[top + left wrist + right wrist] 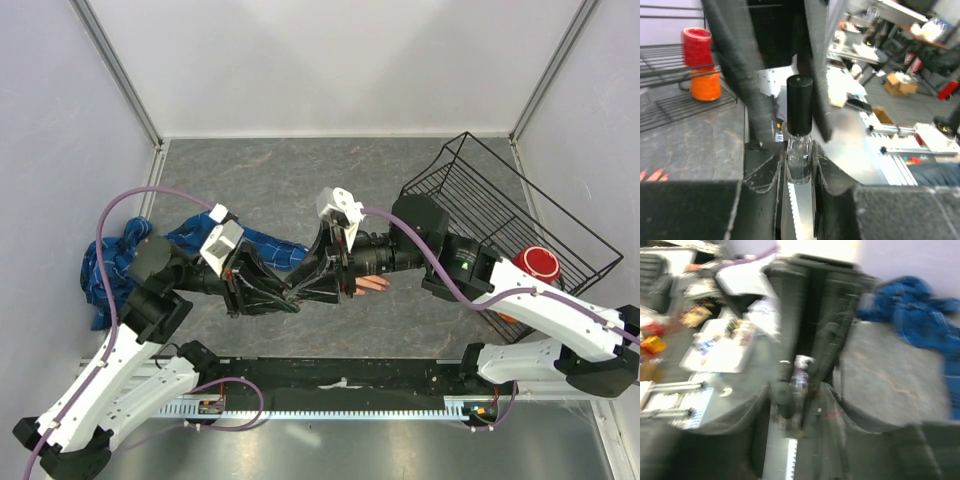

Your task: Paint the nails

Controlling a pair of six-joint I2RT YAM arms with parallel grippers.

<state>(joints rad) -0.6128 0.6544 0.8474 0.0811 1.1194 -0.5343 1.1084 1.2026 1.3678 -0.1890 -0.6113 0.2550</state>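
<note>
- The blue plaid sleeve [118, 262] lies bunched at the far left of the table [280, 180]. It runs toward the middle, and the left arm covers much of it.
- The left gripper [799, 167] is clamped on a small clear bottle [800, 152]. The bottle stands upright between its jaws with the black cap [799, 105] on.
- The right gripper [312, 284] meets it from the opposite side. In the left wrist view its fingers [735, 75] are blurred dark bars on either side of the cap. They are spread wider than the cap, and the left bar is clear of it.
- The right wrist view is smeared, so the bottle is only a pale blob there.
- Of the mannequin hand [372, 284], only peach fingers poke out from under the right gripper, resting on the table. The nails [385, 284] are at those tips, too small to make out.
- The wire basket [470, 170] is at the right and holds a red cup [540, 265]. An orange cup [507, 316] there is mostly hidden by the right arm.
</note>
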